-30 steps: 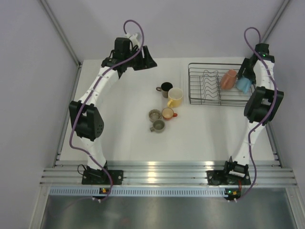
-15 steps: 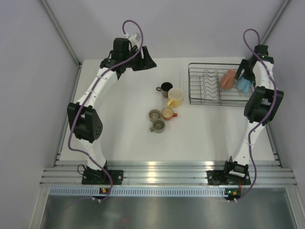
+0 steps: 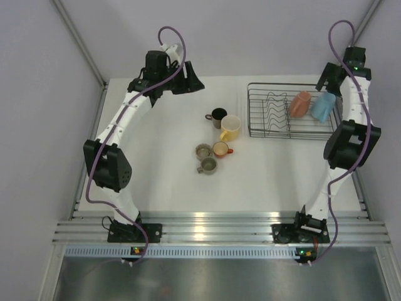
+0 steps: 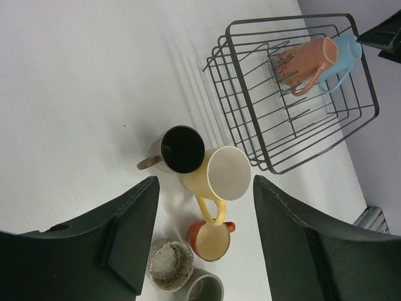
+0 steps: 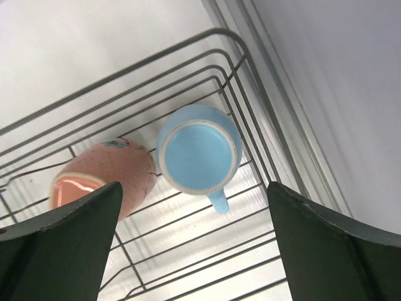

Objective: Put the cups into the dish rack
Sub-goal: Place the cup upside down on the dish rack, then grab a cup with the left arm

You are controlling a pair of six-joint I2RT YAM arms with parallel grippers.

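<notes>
The black wire dish rack (image 3: pixel 269 116) (image 4: pixel 249 106) (image 5: pixel 220 30) stands at the back right. It holds a pink cup (image 3: pixel 299 105) (image 4: pixel 305 58) (image 5: pixel 103 172) and a light blue cup (image 3: pixel 323 106) (image 4: pixel 343 53) (image 5: pixel 199 149), bottom up. My right gripper (image 3: pixel 329 80) (image 5: pixel 194 194) hangs open above the blue cup, apart from it. On the table sit a dark brown cup (image 3: pixel 218 115) (image 4: pixel 182 149), a yellow cup (image 3: pixel 230 127) (image 4: pixel 229 174), an orange cup (image 3: pixel 220 149) (image 4: pixel 212 241) and two grey cups (image 3: pixel 203 150) (image 3: pixel 208 165) (image 4: pixel 170 266). My left gripper (image 3: pixel 187 83) (image 4: pixel 205 207) is open and empty, high at the back left.
The five loose cups cluster tightly mid-table, the yellow one standing upright against the brown one. The rack's wavy dividers (image 3: pixel 276 103) fill its left half. The table's right edge and frame rail (image 5: pixel 282 125) run just beside the rack.
My right gripper has opened wide and lifted away from the blue cup, which stays in the rack beside the pink one. The left arm shifted slightly.
</notes>
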